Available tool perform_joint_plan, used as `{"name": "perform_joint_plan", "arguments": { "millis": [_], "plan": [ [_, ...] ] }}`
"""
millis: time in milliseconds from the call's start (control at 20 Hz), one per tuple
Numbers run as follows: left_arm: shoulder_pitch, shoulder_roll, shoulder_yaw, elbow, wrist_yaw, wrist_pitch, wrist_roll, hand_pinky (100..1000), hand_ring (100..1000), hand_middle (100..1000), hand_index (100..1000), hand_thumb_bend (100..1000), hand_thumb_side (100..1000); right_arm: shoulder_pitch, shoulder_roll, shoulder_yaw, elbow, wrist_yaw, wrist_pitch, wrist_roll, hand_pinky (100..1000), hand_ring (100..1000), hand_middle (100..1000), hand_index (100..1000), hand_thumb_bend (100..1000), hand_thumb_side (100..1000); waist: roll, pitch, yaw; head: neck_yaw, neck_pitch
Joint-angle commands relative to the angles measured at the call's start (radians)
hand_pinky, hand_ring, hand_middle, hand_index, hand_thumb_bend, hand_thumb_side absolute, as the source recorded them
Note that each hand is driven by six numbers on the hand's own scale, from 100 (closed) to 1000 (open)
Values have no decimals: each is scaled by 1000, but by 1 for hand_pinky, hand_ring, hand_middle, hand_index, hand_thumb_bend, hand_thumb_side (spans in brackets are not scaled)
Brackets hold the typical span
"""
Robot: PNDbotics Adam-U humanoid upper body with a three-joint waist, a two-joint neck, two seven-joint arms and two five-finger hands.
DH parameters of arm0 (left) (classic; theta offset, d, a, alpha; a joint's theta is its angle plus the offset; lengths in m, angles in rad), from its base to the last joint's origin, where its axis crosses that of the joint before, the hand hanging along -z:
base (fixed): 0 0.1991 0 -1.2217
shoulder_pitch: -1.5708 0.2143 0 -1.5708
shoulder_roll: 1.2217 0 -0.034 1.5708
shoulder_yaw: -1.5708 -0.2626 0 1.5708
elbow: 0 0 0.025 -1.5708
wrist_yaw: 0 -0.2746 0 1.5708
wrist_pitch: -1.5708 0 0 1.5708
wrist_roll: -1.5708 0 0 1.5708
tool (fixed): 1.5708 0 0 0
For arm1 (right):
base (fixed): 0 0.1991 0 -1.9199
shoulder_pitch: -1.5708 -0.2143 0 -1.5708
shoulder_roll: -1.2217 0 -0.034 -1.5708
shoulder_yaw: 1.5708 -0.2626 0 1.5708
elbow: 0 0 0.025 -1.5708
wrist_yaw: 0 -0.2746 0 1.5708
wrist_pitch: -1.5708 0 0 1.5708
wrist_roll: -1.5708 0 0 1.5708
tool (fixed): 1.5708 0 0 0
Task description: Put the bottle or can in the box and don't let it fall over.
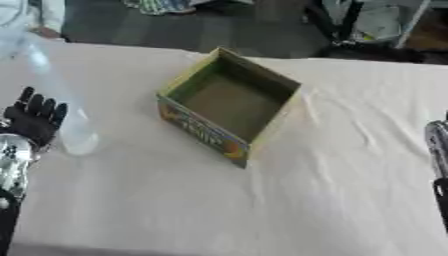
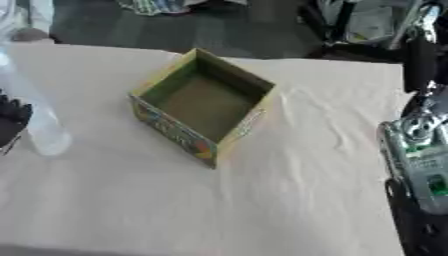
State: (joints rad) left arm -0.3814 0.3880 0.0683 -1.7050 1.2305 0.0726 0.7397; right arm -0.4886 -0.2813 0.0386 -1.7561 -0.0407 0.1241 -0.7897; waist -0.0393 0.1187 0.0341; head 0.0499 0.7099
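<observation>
Clear plastic bottle point(image 1: 66, 107), long axis upright, sits just right of black left hand point(image 1: 33, 120), fingers spread upright, w/ open cardboard box point(image 1: 229, 105) further right; right hand's state unreadable.

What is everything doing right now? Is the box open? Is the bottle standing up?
box: open on top, empty, upright on the table.
clear bottle: upright, outside the box, beside the left hand.
left hand: fingers up next to the bottle; grip cannot be told.
right arm: at the right edge, hand partly seen.
tablecloth: wrinkled.
</observation>
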Motion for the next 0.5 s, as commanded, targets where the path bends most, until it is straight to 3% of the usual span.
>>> {"name": "perform_joint_plan", "arguments": {
  "millis": [50, 500],
  "plan": [
    [-23, 23, 8, -23, -52, -1, 19, 100, 100, 100, 1000, 869, 1000, -13, -20, 0, -20, -4, 0, 3, 729, 718, 778, 763, 100, 528, 2, -16, -1, 3, -4],
    [-61, 28, 4, -29, -80, 14, 40, 100, 100, 100, 1000, 875, 1000, -14, -20, 2, -22, -6, 0, 5, 730, 718, 778, 763, 100, 528, 2, -16, -4, 10, -2]
  ]
}}
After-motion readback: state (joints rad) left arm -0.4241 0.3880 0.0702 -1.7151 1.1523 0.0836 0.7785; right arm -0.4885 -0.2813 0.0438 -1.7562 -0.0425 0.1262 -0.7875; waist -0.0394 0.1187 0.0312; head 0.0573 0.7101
